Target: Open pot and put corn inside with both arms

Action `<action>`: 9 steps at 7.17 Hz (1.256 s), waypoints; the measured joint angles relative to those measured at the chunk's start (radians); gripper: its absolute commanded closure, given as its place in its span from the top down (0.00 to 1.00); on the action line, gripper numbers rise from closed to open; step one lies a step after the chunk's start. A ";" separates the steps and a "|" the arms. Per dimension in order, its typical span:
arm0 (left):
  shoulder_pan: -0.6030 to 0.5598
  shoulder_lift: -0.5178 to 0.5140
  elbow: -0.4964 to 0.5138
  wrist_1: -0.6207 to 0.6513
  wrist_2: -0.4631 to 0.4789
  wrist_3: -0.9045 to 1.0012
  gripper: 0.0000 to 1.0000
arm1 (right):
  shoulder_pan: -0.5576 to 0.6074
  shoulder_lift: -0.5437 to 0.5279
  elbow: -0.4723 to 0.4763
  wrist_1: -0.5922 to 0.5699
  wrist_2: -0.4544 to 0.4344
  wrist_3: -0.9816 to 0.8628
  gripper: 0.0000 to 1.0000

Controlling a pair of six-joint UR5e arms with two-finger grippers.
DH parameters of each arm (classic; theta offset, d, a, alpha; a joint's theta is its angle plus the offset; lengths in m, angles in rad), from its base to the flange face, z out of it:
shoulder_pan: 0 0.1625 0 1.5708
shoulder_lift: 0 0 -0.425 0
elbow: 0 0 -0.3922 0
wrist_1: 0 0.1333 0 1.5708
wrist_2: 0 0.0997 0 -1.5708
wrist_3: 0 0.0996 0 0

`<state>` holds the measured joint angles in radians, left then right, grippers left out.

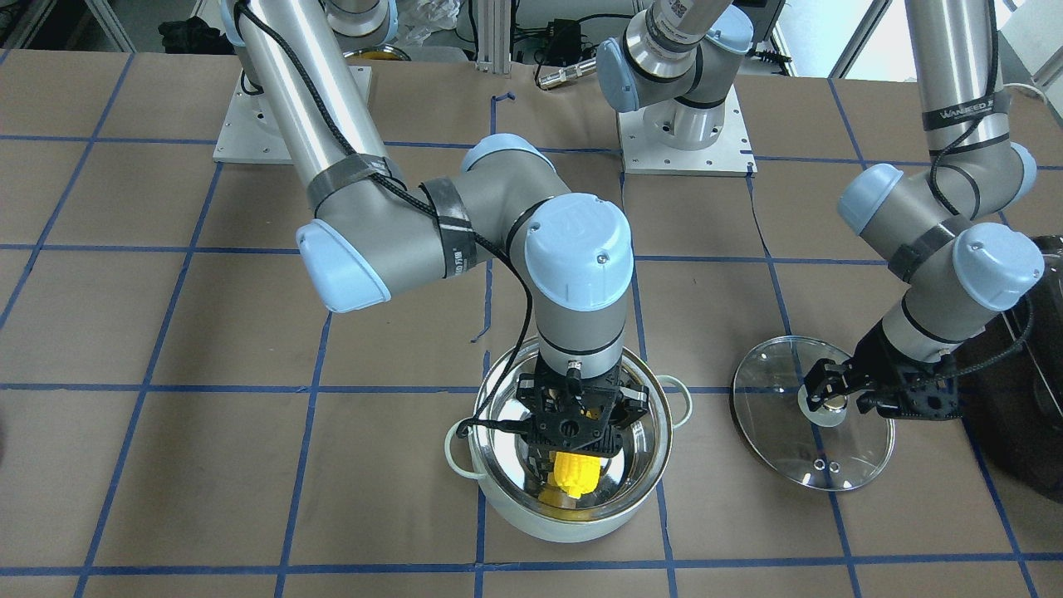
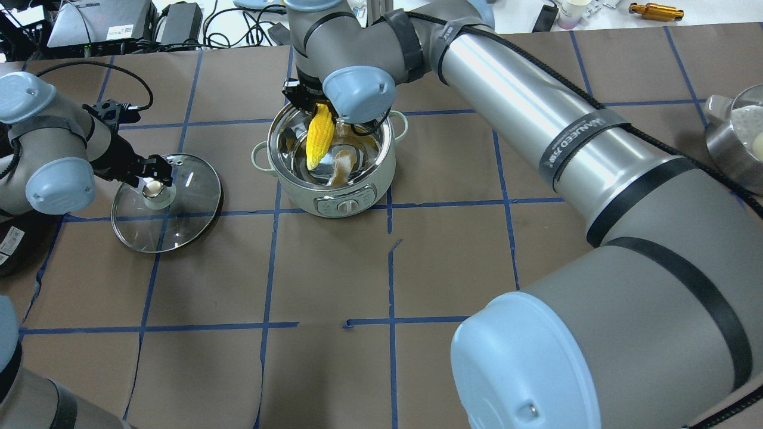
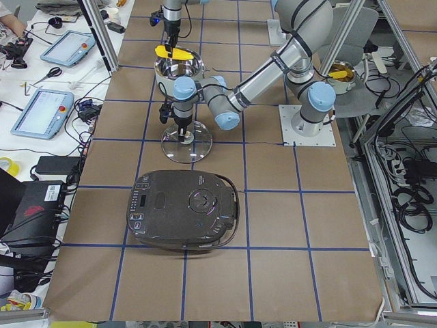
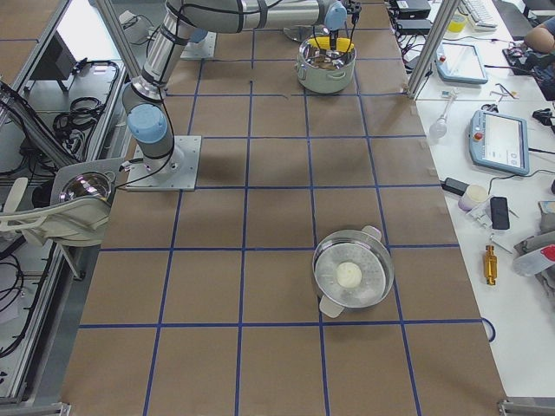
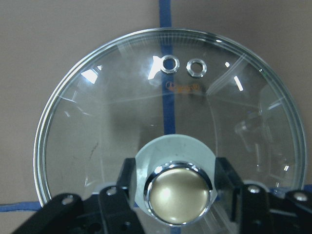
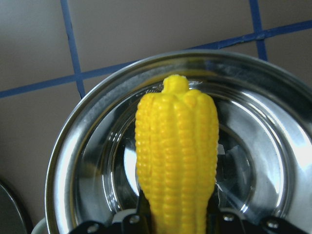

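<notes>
The pale mint-white pot (image 1: pixel 573 523) stands open, and its steel interior shows in the overhead view (image 2: pixel 346 199). My right gripper (image 1: pixel 573 453) is shut on the yellow corn (image 1: pixel 573 473) and holds it roughly level over the pot's inside, above the bottom. The corn also shows in the overhead view (image 2: pixel 319 140) and the right wrist view (image 6: pixel 178 156). The glass lid (image 1: pixel 781 440) lies flat on the table beside the pot. My left gripper (image 5: pixel 175 195) is open around the lid's knob (image 5: pixel 179 192), its fingers a little apart from it on both sides.
A large glossy black appliance (image 1: pixel 1021 415) sits just beyond the lid on the left arm's side. A steel steamer bowl (image 2: pixel 736 143) with a white item stands at the far right of the table. Blue tape lines grid the brown table.
</notes>
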<state>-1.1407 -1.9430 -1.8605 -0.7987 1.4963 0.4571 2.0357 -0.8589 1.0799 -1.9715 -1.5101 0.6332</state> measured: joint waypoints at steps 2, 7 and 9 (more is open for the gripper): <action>-0.008 0.039 0.008 -0.010 0.002 0.002 1.00 | 0.022 0.014 0.006 -0.004 0.013 -0.064 0.72; -0.089 0.230 0.177 -0.424 0.005 -0.073 1.00 | 0.012 -0.050 0.038 0.014 0.000 -0.125 1.00; -0.137 0.317 0.224 -0.546 0.005 -0.138 1.00 | -0.040 -0.105 0.042 0.094 -0.002 -0.144 1.00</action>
<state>-1.2772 -1.6260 -1.6367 -1.3446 1.5014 0.3186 1.9961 -0.9639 1.1223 -1.8776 -1.5119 0.4887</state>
